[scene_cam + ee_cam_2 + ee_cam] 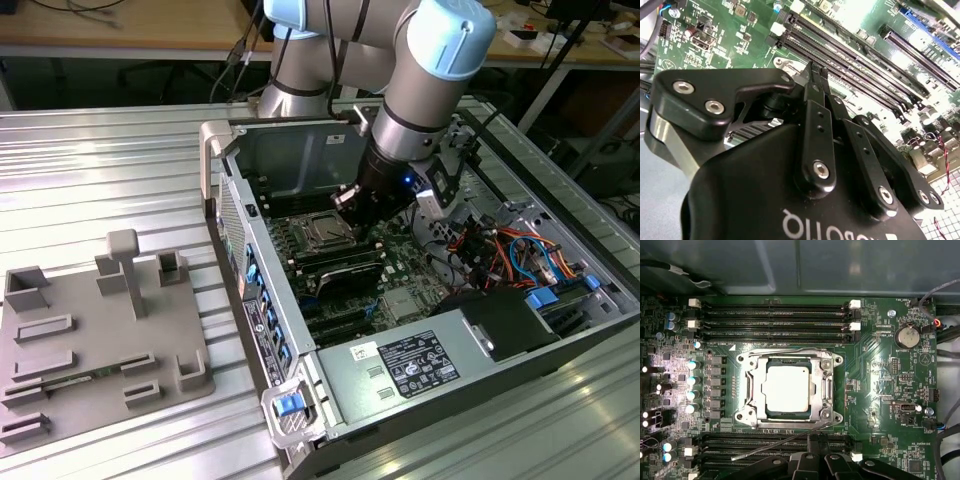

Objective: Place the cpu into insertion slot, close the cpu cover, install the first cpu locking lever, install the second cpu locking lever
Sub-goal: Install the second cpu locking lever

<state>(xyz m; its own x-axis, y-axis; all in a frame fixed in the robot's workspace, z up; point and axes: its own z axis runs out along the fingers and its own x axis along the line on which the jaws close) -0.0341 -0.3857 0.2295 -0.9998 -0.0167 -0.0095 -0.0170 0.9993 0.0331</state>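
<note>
Showing cpu (786, 391) under closed cpu cover (826, 390); gripper (816, 75) pinched.

Counted: one cpu (786, 389) seated, one cpu cover (826, 390) closed over it, one loose locking lever (775, 445) at 6 o'clock, one gripper (816, 75).

The arm (420, 90) reaches down from the far side, its grey links joined by pale blue caps, wrist bent steeply downward. The black gripper (816, 75) points down, its slim jaws pressed together at the tips with nothing between them, seen close in the second wrist view.
</note>
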